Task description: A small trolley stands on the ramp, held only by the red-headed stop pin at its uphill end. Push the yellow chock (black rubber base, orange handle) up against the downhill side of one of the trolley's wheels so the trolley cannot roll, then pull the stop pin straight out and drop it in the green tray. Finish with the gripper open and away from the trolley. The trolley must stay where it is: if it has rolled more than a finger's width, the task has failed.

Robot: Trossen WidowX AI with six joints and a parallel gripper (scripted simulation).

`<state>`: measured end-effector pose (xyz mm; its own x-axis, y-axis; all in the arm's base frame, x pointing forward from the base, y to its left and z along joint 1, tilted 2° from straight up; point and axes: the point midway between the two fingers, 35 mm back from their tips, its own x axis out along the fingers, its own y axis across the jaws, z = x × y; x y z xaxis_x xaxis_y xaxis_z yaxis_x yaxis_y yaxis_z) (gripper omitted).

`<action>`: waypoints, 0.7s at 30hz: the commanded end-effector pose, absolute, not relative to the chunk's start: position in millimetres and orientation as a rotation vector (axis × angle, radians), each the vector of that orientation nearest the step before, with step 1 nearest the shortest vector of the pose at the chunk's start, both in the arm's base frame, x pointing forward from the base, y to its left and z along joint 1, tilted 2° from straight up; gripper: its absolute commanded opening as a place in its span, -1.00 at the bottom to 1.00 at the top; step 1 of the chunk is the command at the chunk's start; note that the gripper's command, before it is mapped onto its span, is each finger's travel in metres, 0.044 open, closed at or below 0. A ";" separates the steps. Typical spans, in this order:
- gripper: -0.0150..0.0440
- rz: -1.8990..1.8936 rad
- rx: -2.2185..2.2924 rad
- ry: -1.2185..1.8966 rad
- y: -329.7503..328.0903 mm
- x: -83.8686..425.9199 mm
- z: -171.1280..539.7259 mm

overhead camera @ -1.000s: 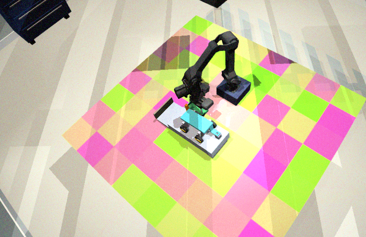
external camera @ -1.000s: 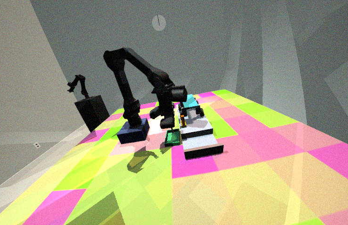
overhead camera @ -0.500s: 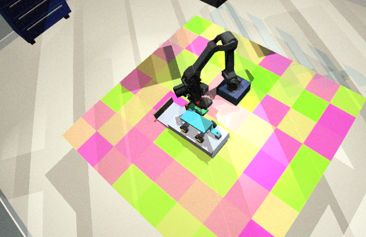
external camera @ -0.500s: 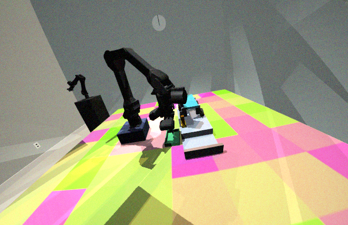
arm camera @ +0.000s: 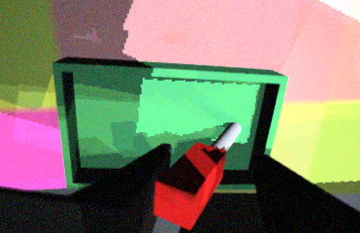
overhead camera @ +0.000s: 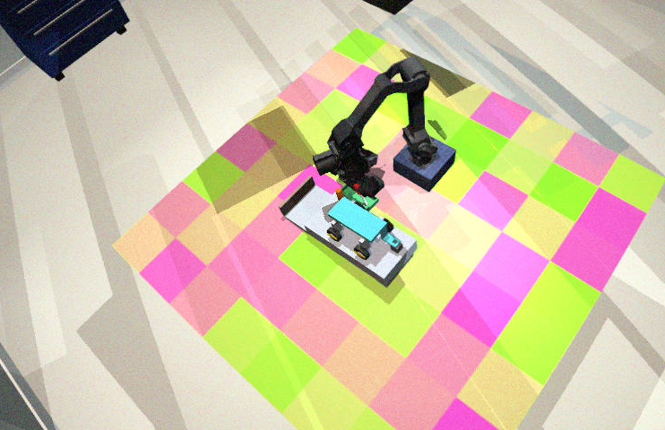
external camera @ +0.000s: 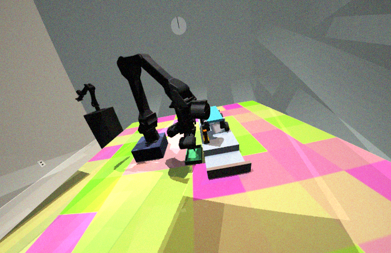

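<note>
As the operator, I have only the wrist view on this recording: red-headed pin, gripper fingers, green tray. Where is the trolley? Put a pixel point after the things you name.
Observer: The top and exterior views show the trolley point(overhead camera: 357, 219) point(external camera: 215, 114) standing on the ramp point(overhead camera: 303, 202) point(external camera: 232, 138), its cyan deck over its wheels.

Operator: Good. I can't see the chock either. Which end of the trolley is it by?

Observer: The exterior view shows the chock point(overhead camera: 339, 193) point(external camera: 205, 136) on the ramp, by the trolley end that faces the dark end board point(overhead camera: 297, 197) point(external camera: 228, 172). I can't tell whether it touches a wheel.
</note>
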<state>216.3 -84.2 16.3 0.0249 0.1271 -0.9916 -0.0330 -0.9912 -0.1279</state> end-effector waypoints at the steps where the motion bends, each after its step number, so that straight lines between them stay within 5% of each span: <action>1: 0.15 2.116 -2.167 -0.104 -86.9 216.9 15.1; 21: 0.15 2.116 -2.167 -0.103 -96.1 216.6 9.8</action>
